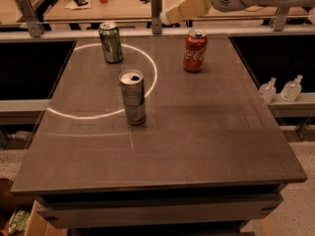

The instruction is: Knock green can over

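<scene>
The green can stands upright at the far left of the dark table, on the back arc of a white circle painted on the top. My gripper comes in from the upper right on a pale arm. It hangs above the table's far edge, to the right of the green can and up and left of the red Coca-Cola can. It touches nothing.
A taller slim silver can stands upright nearer the middle of the table, at the edge of the circle. A metal rail with posts runs along the far edge. Two small clear bottles sit on a ledge to the right.
</scene>
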Controlling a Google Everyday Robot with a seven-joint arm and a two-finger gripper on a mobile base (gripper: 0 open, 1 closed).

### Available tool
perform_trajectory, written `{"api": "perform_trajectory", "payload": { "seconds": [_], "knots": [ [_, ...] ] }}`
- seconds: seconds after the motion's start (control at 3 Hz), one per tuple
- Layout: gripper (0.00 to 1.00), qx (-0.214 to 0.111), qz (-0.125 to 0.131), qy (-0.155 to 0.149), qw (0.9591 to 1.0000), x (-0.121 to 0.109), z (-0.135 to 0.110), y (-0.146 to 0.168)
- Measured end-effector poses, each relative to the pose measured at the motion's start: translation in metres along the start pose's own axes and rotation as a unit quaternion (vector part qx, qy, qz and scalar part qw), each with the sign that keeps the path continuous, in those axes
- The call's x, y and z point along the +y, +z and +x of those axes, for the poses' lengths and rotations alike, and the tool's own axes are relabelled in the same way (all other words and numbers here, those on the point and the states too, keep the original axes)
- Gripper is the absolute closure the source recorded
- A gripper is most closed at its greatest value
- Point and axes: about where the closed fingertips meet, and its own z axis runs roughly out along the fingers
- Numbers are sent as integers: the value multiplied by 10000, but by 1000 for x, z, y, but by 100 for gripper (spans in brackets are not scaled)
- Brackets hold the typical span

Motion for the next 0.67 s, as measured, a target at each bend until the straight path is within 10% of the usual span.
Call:
{"api": "perform_trajectory", "payload": {
  "seconds": [0.67],
  "knots": [
    [0,-428,-288,534,9972,60,-9,61]
  ]
}}
